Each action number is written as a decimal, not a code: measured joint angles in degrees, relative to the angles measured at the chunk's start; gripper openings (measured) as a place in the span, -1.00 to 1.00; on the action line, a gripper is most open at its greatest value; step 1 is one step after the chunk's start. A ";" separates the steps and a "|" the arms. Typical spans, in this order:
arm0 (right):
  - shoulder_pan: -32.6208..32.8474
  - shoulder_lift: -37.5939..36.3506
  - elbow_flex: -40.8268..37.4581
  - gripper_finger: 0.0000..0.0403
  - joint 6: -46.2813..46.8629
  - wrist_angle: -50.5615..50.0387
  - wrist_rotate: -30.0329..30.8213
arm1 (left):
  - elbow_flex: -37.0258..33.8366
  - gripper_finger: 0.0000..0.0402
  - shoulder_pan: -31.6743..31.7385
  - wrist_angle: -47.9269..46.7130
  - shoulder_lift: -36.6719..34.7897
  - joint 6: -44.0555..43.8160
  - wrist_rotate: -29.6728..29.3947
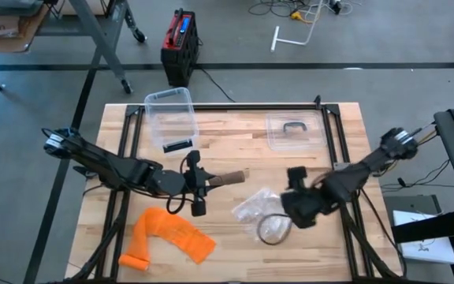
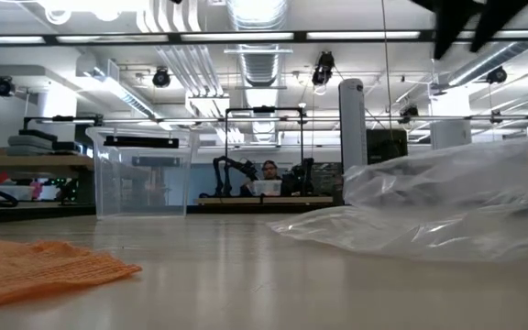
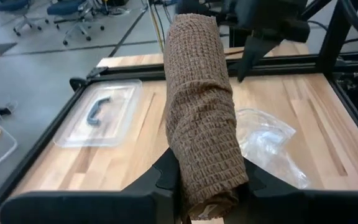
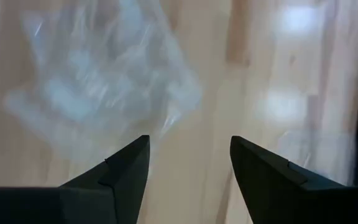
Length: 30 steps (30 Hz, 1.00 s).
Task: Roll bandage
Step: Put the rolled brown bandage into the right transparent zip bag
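Observation:
A brown bandage roll (image 3: pixel 197 106) juts out from my left gripper (image 3: pixel 210 186), which is shut on it above the table's middle (image 1: pixel 210 180). In the high view the roll (image 1: pixel 231 177) points toward the table's right. My right gripper (image 4: pixel 188 146) hangs open and tipped downward over a crumpled clear plastic bag (image 4: pixel 98 81), with nothing between its fingers. It is right of the roll (image 1: pixel 296 189) and apart from it. My left gripper pinches the roll's near end (image 3: pixel 210 186) between its two fingers (image 3: pixel 166 177), one on each side. The fingers come about level from the table's left and lie along the roll. The rest of the roll sticks out ahead of them, lifted clear of the table.
An orange mesh cloth (image 1: pixel 168 237) lies at the near left. The clear bag (image 1: pixel 257 203) lies near the middle. A clear tub (image 1: pixel 170 114) stands at the far edge, its lid (image 1: pixel 294 130) to the right.

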 joint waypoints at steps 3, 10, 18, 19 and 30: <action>4.51 -2.79 -7.00 0.05 2.79 1.84 -2.85 | -1.81 -0.70 0.00 1.76 0.04 -1.72 0.06; 12.59 0.48 -17.64 0.03 3.13 8.57 0.67 | -3.09 -0.72 0.00 2.39 0.07 -4.10 0.04; 12.91 8.94 -16.41 0.02 -9.91 13.97 2.49 | -3.04 -0.70 0.00 2.66 0.07 -4.58 -0.64; 13.23 9.90 -15.87 0.02 -10.24 12.21 1.40 | -3.04 -0.70 0.00 2.58 0.07 -4.57 -0.68; 15.74 15.15 -13.44 0.01 -5.77 15.06 4.94 | -3.04 -0.70 -0.59 0.53 0.07 -5.35 -0.72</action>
